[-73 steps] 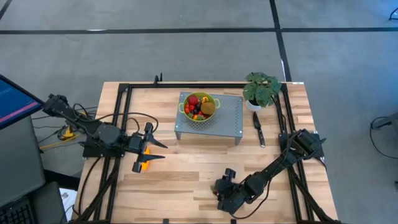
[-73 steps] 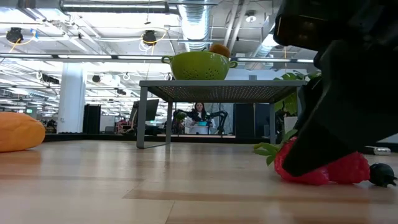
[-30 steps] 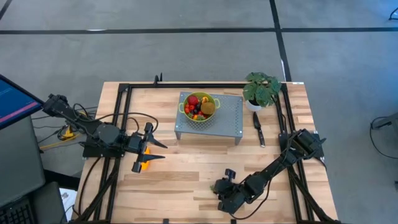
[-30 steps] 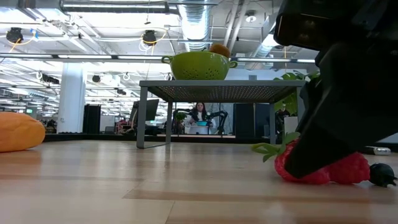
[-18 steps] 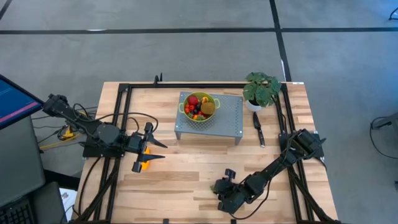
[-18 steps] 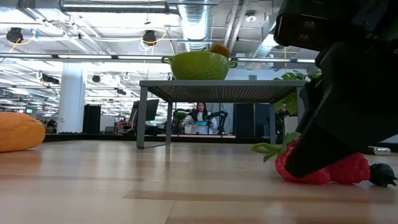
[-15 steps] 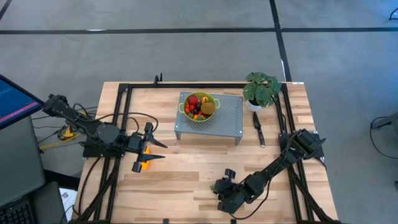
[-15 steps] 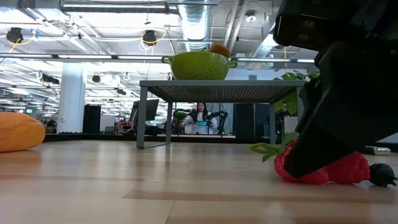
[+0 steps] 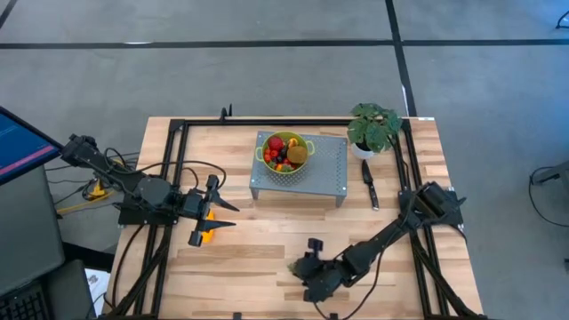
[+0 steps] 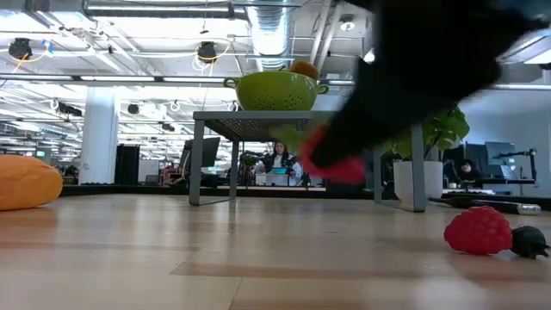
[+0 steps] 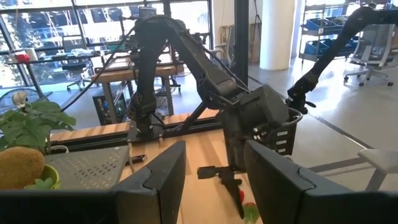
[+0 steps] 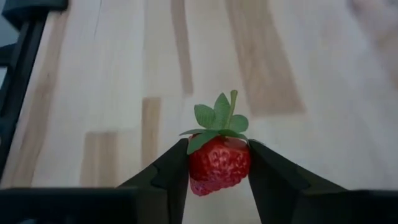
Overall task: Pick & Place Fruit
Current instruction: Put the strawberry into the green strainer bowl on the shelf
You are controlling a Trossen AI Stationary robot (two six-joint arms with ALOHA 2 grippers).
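Gripping strawberry [image 12: 219,163], R claw [image 12: 217,168]

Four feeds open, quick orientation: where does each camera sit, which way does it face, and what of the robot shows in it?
High: above the table, angled down; both arms, green colander on the metal stand.
Low: table-top height, level across; right arm as a dark blur, raspberry on the wood.
Left wrist: on the left arm, facing the right arm; left tool open.
Right wrist: down at the table; right tool clamping a strawberry.
Shared: the strawberry also shows in the low view.
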